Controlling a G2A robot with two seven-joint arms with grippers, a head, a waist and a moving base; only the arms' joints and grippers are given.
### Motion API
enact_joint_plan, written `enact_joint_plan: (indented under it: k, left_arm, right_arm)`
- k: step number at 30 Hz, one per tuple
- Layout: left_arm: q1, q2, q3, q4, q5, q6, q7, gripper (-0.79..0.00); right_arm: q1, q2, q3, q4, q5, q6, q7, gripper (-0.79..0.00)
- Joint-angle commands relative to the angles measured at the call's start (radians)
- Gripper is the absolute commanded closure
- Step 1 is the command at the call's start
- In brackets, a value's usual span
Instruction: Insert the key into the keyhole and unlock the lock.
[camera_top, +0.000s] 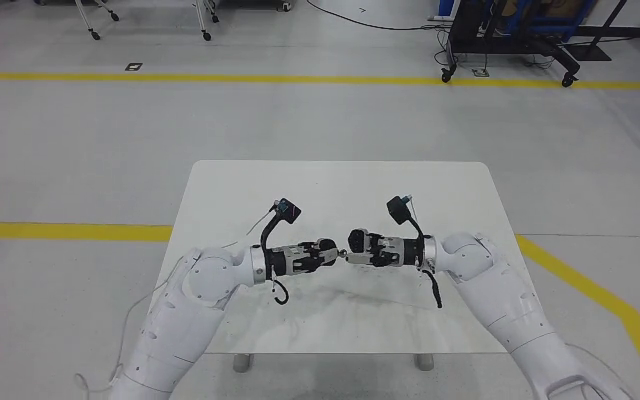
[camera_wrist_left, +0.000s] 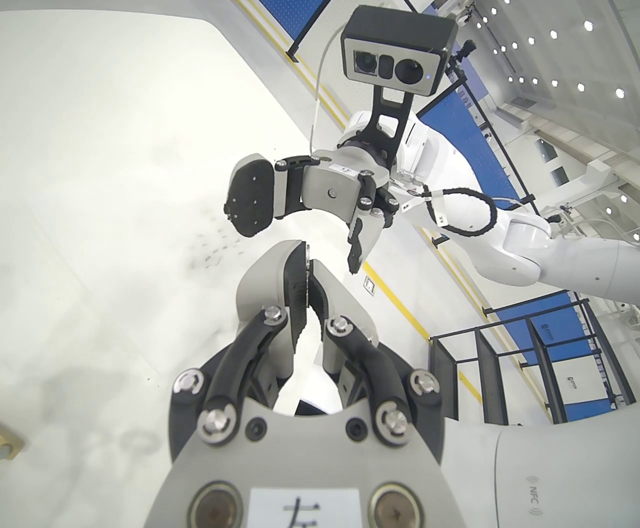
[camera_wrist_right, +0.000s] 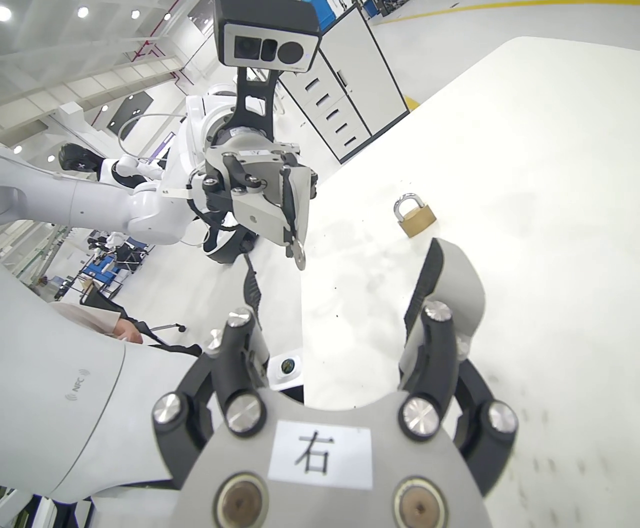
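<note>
My left gripper (camera_wrist_left: 306, 254) is shut on a small silver key (camera_wrist_right: 299, 255), whose round end sticks out past the fingertips. My right gripper (camera_wrist_right: 340, 272) faces it at close range, open and holding nothing. The two grippers meet tip to tip above the front half of the white table (camera_top: 300, 190), left gripper (camera_top: 334, 253) against right gripper (camera_top: 352, 247). A brass padlock (camera_wrist_right: 415, 218) with a silver shackle lies flat on the table, beneath the left gripper and touched by neither gripper. A brass corner (camera_wrist_left: 7, 444) at the edge of the left wrist view may be this padlock.
The table's front edge (camera_wrist_right: 303, 320) runs some way in front of where the grippers meet. Grey scuff marks (camera_wrist_left: 210, 250) dot the tabletop. A grey drawer cabinet (camera_wrist_right: 350, 105) stands on the floor beyond the table.
</note>
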Motion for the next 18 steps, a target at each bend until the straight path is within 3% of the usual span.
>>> enact_joint_plan:
  k: [1,4,18]
  left_arm:
    - [-0.002,0.001,0.004,0.001,-0.003,-0.001,0.000,0.000]
    - [-0.004,0.003,0.011,0.001,0.000,-0.002,-0.002,0.000]
    - [-0.011,0.013,0.021,0.004,-0.014,-0.007,0.010,0.000]
  right_arm:
    - [0.004,0.003,-0.017,-0.003,0.024,-0.003,-0.003,-0.477]
    - [0.012,0.010,-0.047,-0.007,0.069,-0.006,-0.006,-0.493]
    - [0.047,0.050,-0.118,0.021,0.121,-0.024,-0.024,-0.252]
